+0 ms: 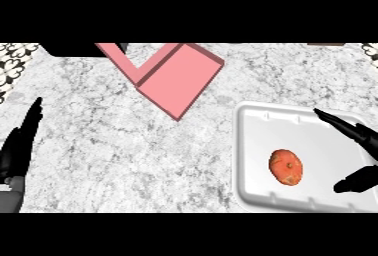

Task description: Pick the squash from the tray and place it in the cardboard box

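An orange squash point(286, 166) lies in the white tray point(255, 150) at the right of the counter. My right hand point(354, 131) hovers over the tray's right side, open, fingers stretched toward the upper left and thumb point(356, 180) below, with the squash apart from both to their left. A pink box point(177, 75) with open flaps stands at the back centre of the counter. My left hand point(21, 142) rests open at the left edge, fingers pointing up.
The counter point(111, 150) is grey-white marble. A dark object point(70, 49) sits at the back left beside the box. A patterned strip point(15, 65) runs along the far left edge.
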